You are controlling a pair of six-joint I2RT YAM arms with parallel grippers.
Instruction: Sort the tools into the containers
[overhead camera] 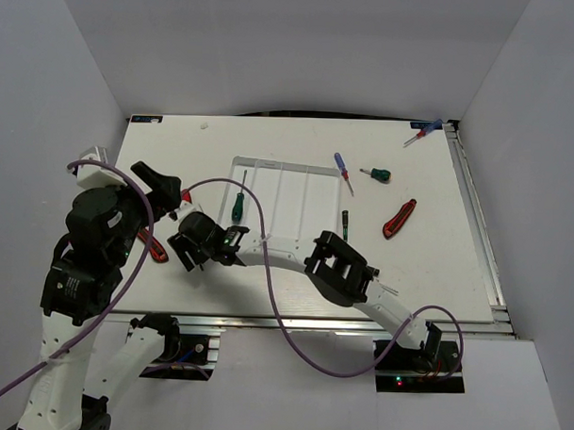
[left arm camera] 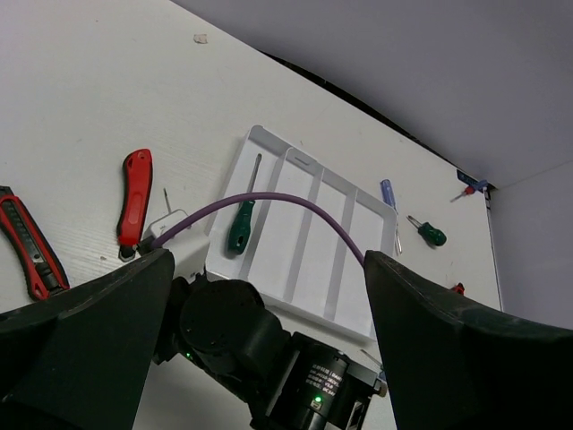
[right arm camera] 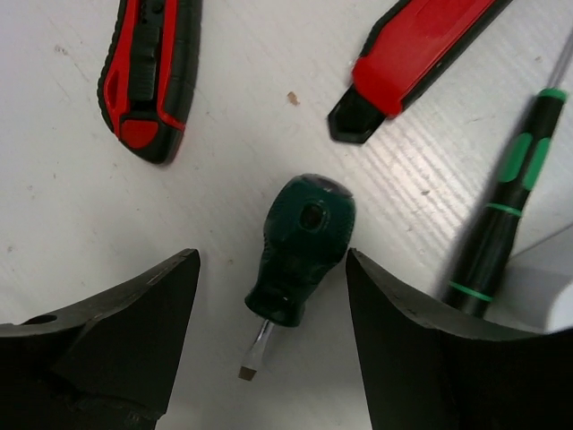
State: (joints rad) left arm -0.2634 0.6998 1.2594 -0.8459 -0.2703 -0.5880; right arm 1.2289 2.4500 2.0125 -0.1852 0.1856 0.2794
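upper left: red-black cutter (right arm camera: pixel 148 72) | upper right: red cutter (right arm camera: pixel 412 54) | right edge: thin driver (right arm camera: pixel 501 215) | centre left: free for me

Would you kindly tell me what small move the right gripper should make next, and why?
Probably lower the right gripper and close on the stubby green screwdriver. It lies flat on the table between the open fingers, with a gap on each side of its handle.

Dark-green stubby screwdriver (right arm camera: pixel 300 246), red-and-black cutter (right arm camera: pixel 148 72), white tray (left arm camera: pixel 277 260)
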